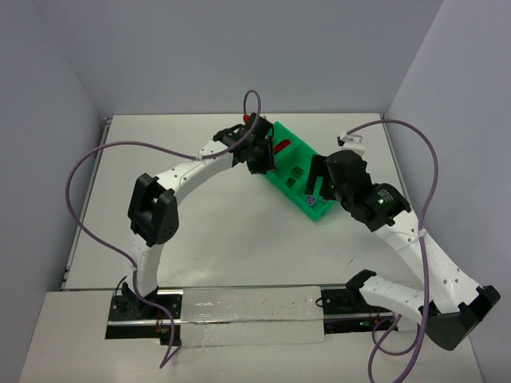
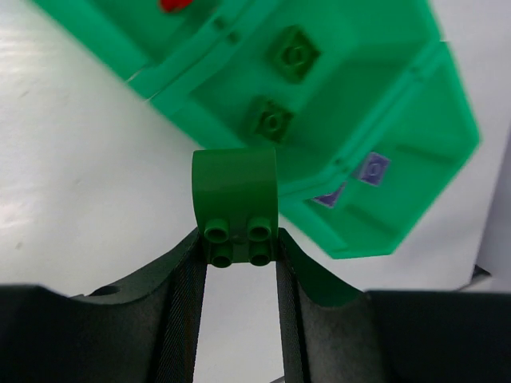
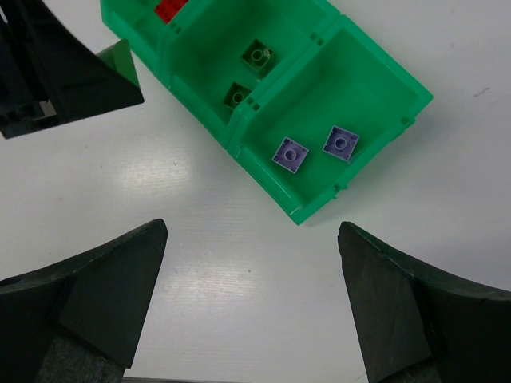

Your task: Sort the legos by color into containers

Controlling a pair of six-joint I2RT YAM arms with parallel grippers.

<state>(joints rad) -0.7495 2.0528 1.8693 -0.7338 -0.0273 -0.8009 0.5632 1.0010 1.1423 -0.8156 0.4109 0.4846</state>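
Left wrist, left pincer (image 2: 238, 244) grasping green brick (image 2: 235, 190), red brick (image 2: 174, 5) cropped, right pincer (image 3: 251, 231) released.

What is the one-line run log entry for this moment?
left gripper: shut on green brick, near tray | right gripper: open, empty | middle compartment: two green bricks | end compartment: two purple bricks
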